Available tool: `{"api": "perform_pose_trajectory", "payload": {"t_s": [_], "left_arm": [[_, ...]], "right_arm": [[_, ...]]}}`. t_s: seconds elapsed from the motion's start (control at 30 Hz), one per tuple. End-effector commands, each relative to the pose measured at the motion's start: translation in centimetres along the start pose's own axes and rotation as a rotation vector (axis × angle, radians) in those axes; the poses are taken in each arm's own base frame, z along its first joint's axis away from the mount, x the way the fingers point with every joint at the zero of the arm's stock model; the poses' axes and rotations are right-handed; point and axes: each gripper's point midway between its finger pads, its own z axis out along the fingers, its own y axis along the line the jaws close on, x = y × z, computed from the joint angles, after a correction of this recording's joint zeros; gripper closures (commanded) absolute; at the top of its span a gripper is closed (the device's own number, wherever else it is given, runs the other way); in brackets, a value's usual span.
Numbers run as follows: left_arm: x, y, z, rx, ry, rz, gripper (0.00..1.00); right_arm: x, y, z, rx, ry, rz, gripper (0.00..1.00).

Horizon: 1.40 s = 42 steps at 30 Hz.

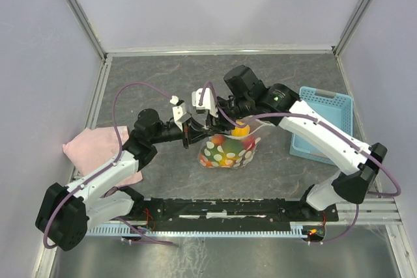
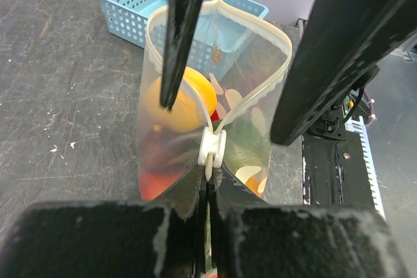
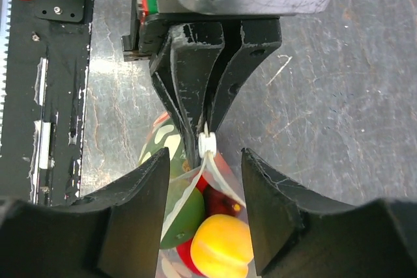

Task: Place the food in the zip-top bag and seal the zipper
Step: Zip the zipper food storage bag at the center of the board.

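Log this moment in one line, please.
food in bag; zipper open; left claw shut on zipper end; right claw open astride mouth

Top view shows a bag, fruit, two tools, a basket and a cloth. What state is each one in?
zip-top bag: upright, mouth open.
zipper: unsealed, one end pinched.
food: inside the bag.
left tool: shut on the zipper's end.
right tool: open, at the bag's mouth.
basket: right way up, untouched.
pink cloth: crumpled, lying loose.
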Motion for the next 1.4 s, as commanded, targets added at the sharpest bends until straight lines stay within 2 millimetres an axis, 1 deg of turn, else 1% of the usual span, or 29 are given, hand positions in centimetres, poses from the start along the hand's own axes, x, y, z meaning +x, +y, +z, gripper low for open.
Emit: {"api": "perform_pose_trajectory", "payload": {"t_s": [0.0, 0.1, 0.37, 0.53, 0.67, 0.9, 1.0, 1.07, 1.2, 1.37], "left_arm": [[-2.1, -0.7, 0.0, 0.034, -0.051, 0.135, 0.97], [-2.1, -0.8, -0.1, 0.035, -0.05, 0.139, 0.97], [-2.1, -0.6, -0.2, 0.019, -0.049, 0.144, 0.97], [-2.2, -0.5, -0.3, 0.006, -0.055, 0.151, 0.97], [-2.3, -0.5, -0.3, 0.007, -0.057, 0.151, 0.97], [-2.0, -0.5, -0.1, 0.012, -0.051, 0.144, 0.97], [-2.0, -0.5, -0.1, 0.012, -0.051, 0.143, 0.97], [-2.1, -0.5, -0.1, 0.011, -0.051, 0.143, 0.97], [-2.1, -0.3, -0.2, 0.0, -0.053, 0.144, 0.97], [-1.8, 0.1, -0.3, -0.032, -0.052, 0.148, 0.97]], "right_arm": [[-3.1, -0.2, -0.1, -0.061, -0.127, -0.085, 0.45], [-3.1, -0.4, 0.3, -0.072, -0.133, -0.086, 0.49], [-2.0, -0.8, 0.8, -0.106, -0.112, -0.052, 0.69], [-1.0, -0.8, 0.5, -0.103, -0.079, -0.032, 0.72], [-0.6, -0.5, 0.7, -0.116, -0.068, -0.023, 0.71], [-1.2, -0.2, 1.0, -0.152, -0.095, -0.021, 0.71], [-1.0, -0.2, 1.2, -0.163, -0.088, -0.014, 0.71], [-0.9, -0.2, 1.3, -0.165, -0.079, -0.014, 0.75], [-0.3, -0.3, 1.0, -0.153, -0.045, -0.012, 0.88], [1.1, -0.6, -0.2, -0.089, -0.001, 0.003, 0.91]]}}
